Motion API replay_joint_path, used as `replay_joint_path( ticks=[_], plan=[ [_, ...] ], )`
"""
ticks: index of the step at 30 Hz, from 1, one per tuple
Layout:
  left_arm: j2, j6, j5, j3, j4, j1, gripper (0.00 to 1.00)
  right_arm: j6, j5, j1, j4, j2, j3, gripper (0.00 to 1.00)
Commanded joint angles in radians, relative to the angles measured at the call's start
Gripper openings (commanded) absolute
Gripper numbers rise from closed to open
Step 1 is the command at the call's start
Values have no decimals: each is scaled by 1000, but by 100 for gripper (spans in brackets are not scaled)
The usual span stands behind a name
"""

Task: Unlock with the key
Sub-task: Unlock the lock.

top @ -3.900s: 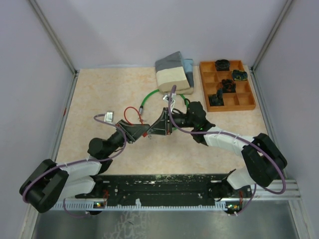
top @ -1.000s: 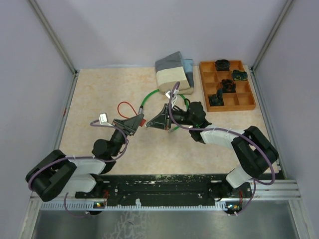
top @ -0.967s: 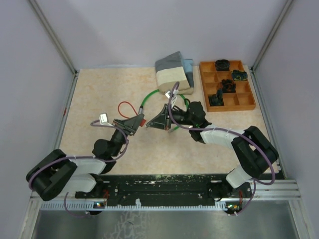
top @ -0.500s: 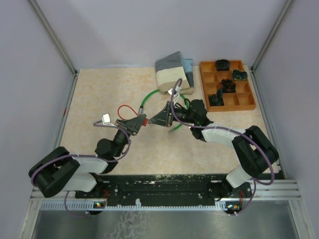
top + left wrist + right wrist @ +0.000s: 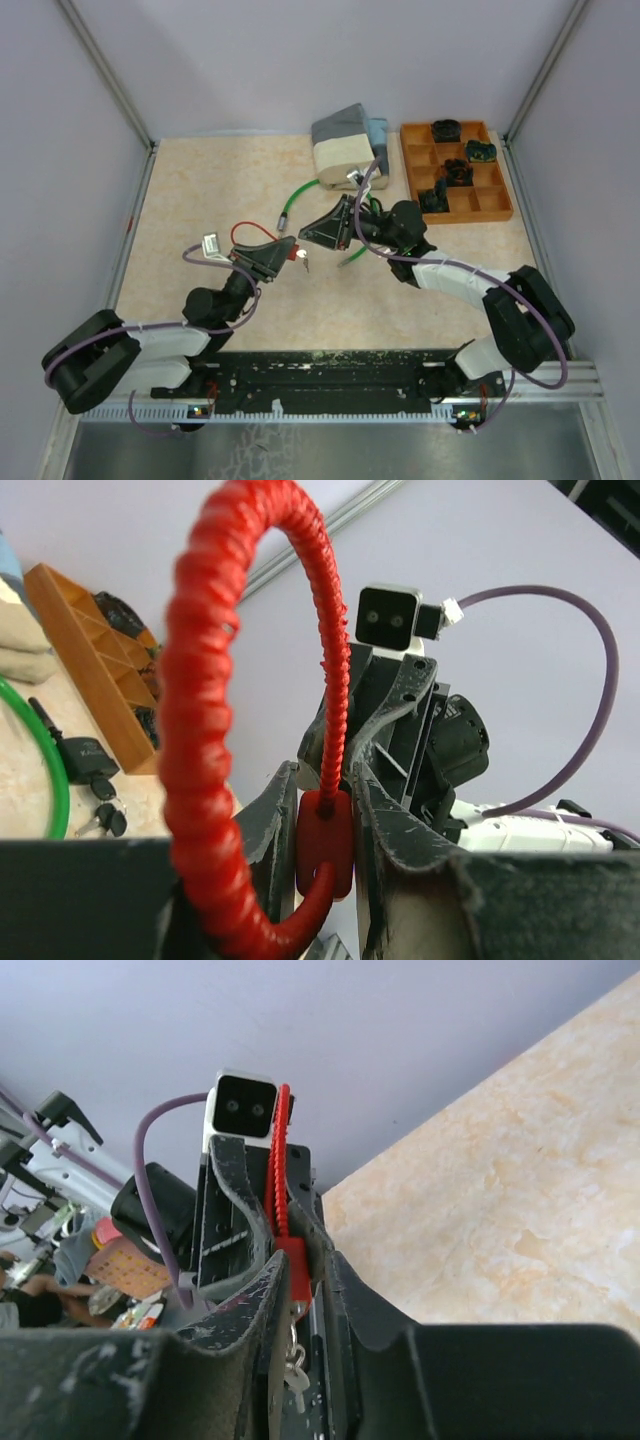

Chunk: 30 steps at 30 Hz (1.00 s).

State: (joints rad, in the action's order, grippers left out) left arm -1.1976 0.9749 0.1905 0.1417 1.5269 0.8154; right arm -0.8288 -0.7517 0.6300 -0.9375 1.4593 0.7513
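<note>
A red cable lock has its small red body (image 5: 287, 247) (image 5: 323, 840) clamped between my left gripper's (image 5: 279, 250) (image 5: 325, 780) jaws, held off the table. Its red cable (image 5: 248, 232) (image 5: 200, 730) loops back over the fingers. A small silver key (image 5: 303, 262) (image 5: 298, 1360) sits in the underside of the lock body (image 5: 294, 1268) and hangs on its ring. My right gripper (image 5: 319, 232) (image 5: 305, 1262) faces the lock from the right, a short way off. Its jaws stand slightly apart with nothing between them.
A green cable lock (image 5: 300, 197) with a black body (image 5: 85, 760) and keys (image 5: 102, 817) lies on the table behind the grippers. A grey and beige block (image 5: 348, 145) stands at the back. An orange compartment tray (image 5: 497, 170) with dark parts is at the back right.
My right gripper has let go of the key and drawn up and toward the back. The key stays hanging from the lock. The left gripper still holds the lock and has shifted slightly.
</note>
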Motion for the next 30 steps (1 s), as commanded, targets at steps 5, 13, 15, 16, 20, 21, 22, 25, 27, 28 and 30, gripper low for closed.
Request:
replay_joint_path(
  ticks=[5, 13, 15, 16, 20, 21, 22, 25, 27, 28, 30],
  plan=[
    [63, -68, 13, 6, 84, 1, 0, 73, 15, 7, 74, -132, -91, 25],
    [37, -53, -3, 22, 101, -4, 0, 61, -3, 16, 51, -163, -123, 30],
    [27, -48, -13, 22, 108, -4, 0, 49, -9, 17, 22, -155, -121, 30],
    [24, -44, -14, 24, 108, -5, 0, 40, -12, 18, 4, -149, -120, 30],
    [22, -42, -19, 27, 106, -4, 0, -8, -36, 18, -80, -123, -118, 29],
    [20, -43, -20, 28, 105, -4, 0, -21, -43, 19, -104, -115, -118, 28],
    [18, -42, -19, 29, 105, -5, 0, -35, -49, 19, -122, -107, -117, 28],
    [12, -39, -20, 31, 107, -5, 0, -53, -56, 23, -144, -88, -109, 26],
    [7, -36, -24, 33, 114, -4, 0, -55, -56, 26, -143, -76, -103, 24],
    [5, -36, -23, 32, 117, -5, 0, -55, -53, 29, -142, -72, -101, 24],
    [4, -33, -23, 32, 119, -5, 0, -50, -35, 30, -129, -70, -102, 24]
  ],
)
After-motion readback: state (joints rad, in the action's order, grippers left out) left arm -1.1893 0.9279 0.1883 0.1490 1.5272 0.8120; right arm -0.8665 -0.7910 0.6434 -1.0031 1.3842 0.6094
